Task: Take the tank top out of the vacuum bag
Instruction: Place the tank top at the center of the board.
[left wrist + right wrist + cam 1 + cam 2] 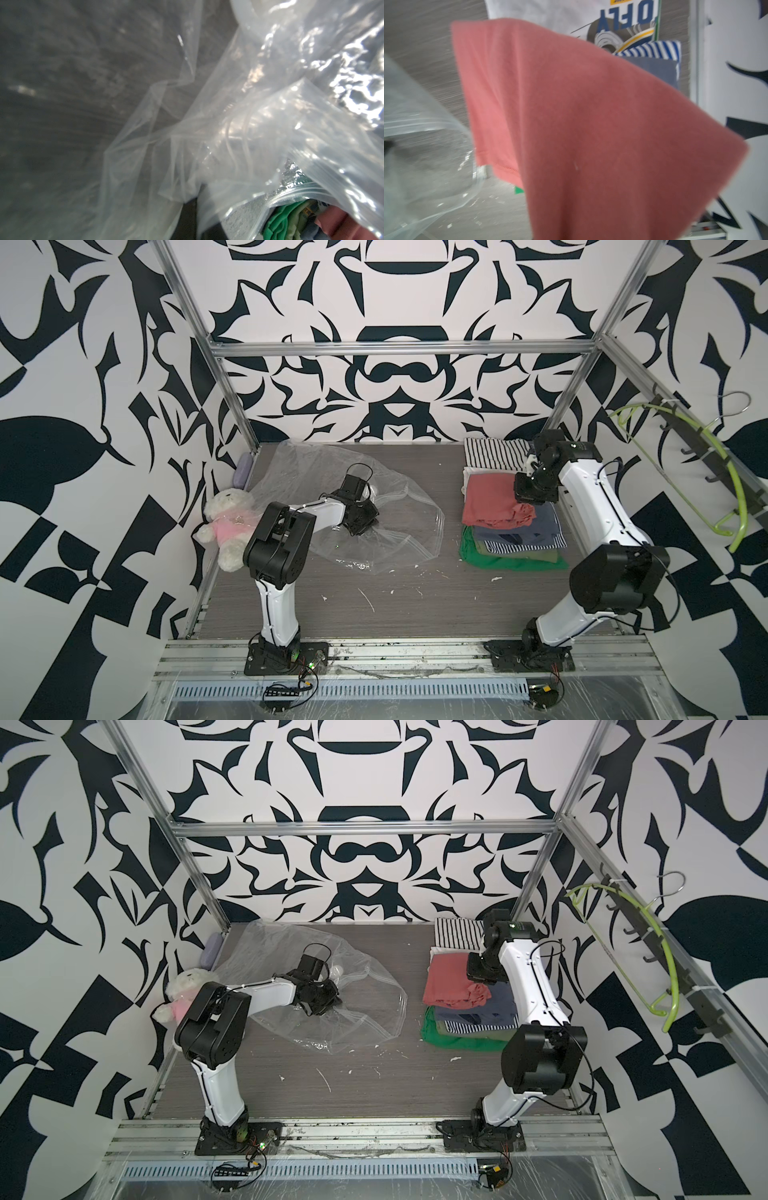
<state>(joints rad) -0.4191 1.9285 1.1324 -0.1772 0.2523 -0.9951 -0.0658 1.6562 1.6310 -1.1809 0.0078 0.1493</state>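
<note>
- Salmon-red tank top [591, 124] hangs right against the right wrist camera, pulled up into a peak. In both top views it lies draped over a pile of folded clothes [511, 549], well apart from the bag, so it looks to be out already.
- Right claw [528, 502] sits at the bunched edge of the top, on the arm's side. Its jaws are nearly together and seem to pinch that fold, though cloth hides the fingertips.
- Handling, as I judge it: the top is light, soft, limp knit that will droop and drag across the pile rather than slip. A gathered fold or the hem should give the surest hold.
- Vacuum bag [399, 531] lies crumpled on the counter [415, 605] and looks empty. Its film is thin and slick.
- Left claw [362, 526] is pressed together on a gathered fold of the bag.
- Plush bear [228, 522] leans by the left wall.
</note>
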